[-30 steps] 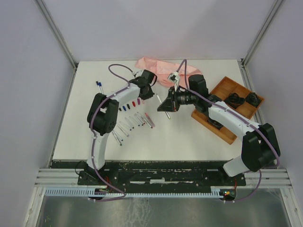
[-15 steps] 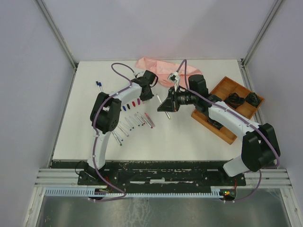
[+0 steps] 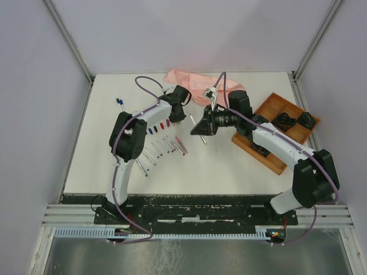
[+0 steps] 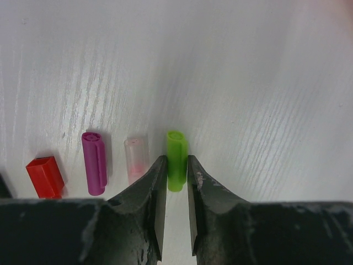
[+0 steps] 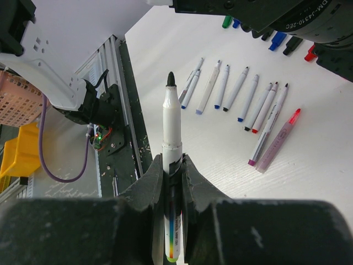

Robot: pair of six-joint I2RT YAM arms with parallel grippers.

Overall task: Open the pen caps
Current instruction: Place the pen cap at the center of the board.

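1. Four pen caps lie flat in a row on the white table [image 4: 248, 83] in the left wrist view. From left to right they are a red cap [image 4: 45, 176], a magenta cap [image 4: 95, 163], a clear pinkish cap [image 4: 135, 159] and a lime cap [image 4: 176, 148], side by side but apart.
2. One left gripper [image 4: 176, 165] has its jaws narrow, with a black fingertip just beside each side of the lime cap's near end. Whether they press the cap cannot be told.
3. One right gripper [image 5: 172, 163] is clamped on an uncapped white marker [image 5: 171, 121]. The marker's black tip points away, and a rainbow stripe runs along the barrel between the jaws. In the top view it is held over the middle of the table.
4. White lettering that looks like "DM-J4310-2EC" shows on a black motor housing [image 5: 325, 16] at the top right of the right wrist view.
5. About ten uncapped pens [image 5: 237, 87] lie fanned in a row on the table. The one at the right end is a pink-bodied pen [image 5: 278, 141] with a red tip.
6. Six caps [image 5: 277, 41] show just beyond that row, under the housing: green, blue, dark, blue, dark and red.
7. Two capped pens [image 3: 120, 104] lie close together at the far left.
8. One crumpled pink sheet [image 3: 189, 80] lies at the far edge.
9. One wooden tray [image 3: 268, 110] at the right holds three black objects [image 3: 284, 120].
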